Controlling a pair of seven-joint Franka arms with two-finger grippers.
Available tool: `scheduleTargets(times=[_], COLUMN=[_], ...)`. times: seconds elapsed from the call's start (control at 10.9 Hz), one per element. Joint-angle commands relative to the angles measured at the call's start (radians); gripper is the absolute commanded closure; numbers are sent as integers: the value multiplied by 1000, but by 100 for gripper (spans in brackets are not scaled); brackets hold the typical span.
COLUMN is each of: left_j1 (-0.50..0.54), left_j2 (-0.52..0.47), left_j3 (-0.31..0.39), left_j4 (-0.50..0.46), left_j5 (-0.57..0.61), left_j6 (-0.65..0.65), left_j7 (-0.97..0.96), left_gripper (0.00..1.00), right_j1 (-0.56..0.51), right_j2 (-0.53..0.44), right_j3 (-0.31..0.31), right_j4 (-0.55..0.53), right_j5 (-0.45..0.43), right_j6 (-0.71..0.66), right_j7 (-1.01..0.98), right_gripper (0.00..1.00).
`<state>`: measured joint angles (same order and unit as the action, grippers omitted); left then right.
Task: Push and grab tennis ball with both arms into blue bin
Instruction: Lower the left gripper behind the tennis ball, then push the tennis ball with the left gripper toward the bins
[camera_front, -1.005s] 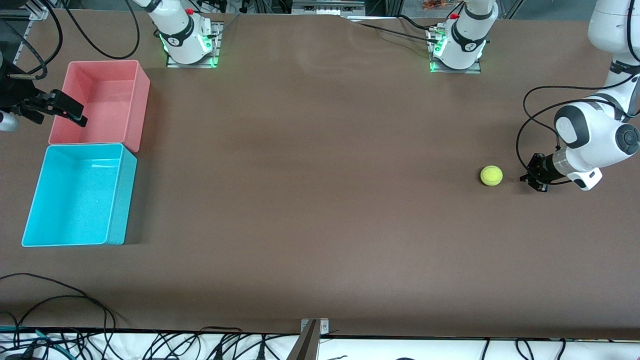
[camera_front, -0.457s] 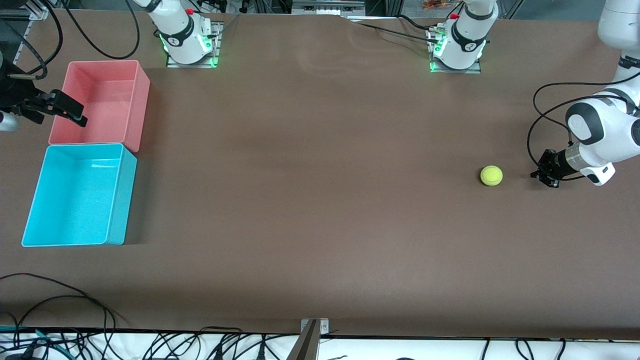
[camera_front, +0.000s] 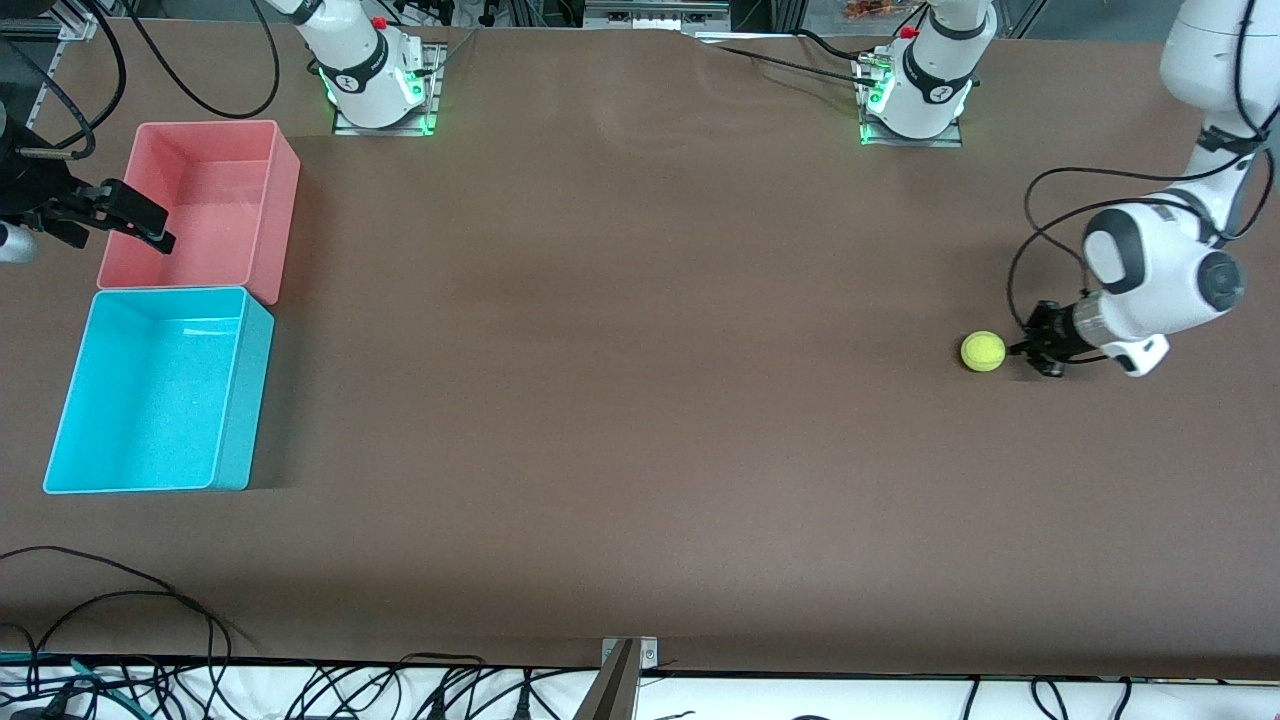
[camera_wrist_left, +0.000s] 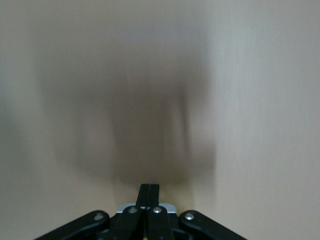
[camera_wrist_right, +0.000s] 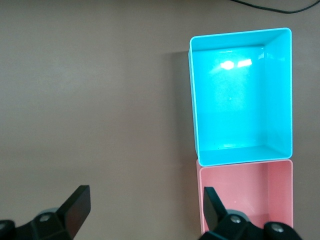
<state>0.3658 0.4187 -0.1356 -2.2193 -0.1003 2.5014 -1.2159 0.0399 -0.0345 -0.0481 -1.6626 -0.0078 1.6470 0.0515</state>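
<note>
Front view: my left gripper (camera_front: 1030, 347), fingers together, has swung back in just beside the small fuzzy yellow-green tennis ball (camera_front: 983, 351), so I judge the push toward the light cyan-blue rectangular plastic bin (camera_front: 243, 390) imminent, while my right gripper (camera_front: 135, 222), fingers apart, waits over the pink plastic bin (camera_front: 285, 200).

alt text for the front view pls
A small fuzzy yellow-green tennis ball sits on the brown table with the left gripper low beside it. At the right arm's end, the right gripper waits over a pink plastic bin, next to a light blue plastic bin.

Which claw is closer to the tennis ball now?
Left. The left claw sits right beside the tennis ball; the right claw waits over the pink bin.
</note>
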Motion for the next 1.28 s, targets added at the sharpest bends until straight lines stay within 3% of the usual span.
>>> scheduleTargets(times=[0.0, 0.18, 0.27, 0.46, 0.91, 1.19], left_j1=[-22, -18, -15, -8, 30, 56], left_j2=[-66, -98, -128, -153, -153, -147], left_j3=[-195, -332, -350, -346, -340, -340], left_j4=[-53, -51, -43, -29, -22, 22], left_j5=[-15, -15, -15, -13, -10, 108], left_j6=[5, -24, -74, -130, -130, -134], left_j7=[-253, -332, -342, -324, -212, -198], left_gripper=[100, 100, 100, 100, 100, 100], right_j1=[0, 0, 0, 2, 3, 6], right_j2=[7, 8, 7, 8, 22, 28], right_j3=[-1, -1, -1, -1, 4, 7], right_j4=[24, 24, 24, 24, 23, 17], right_j5=[17, 17, 17, 17, 17, 19], right_j6=[-21, -21, -21, -21, -18, -22], right_j7=[4, 4, 4, 5, 7, -4], right_gripper=[0, 0, 0, 0, 0, 0])
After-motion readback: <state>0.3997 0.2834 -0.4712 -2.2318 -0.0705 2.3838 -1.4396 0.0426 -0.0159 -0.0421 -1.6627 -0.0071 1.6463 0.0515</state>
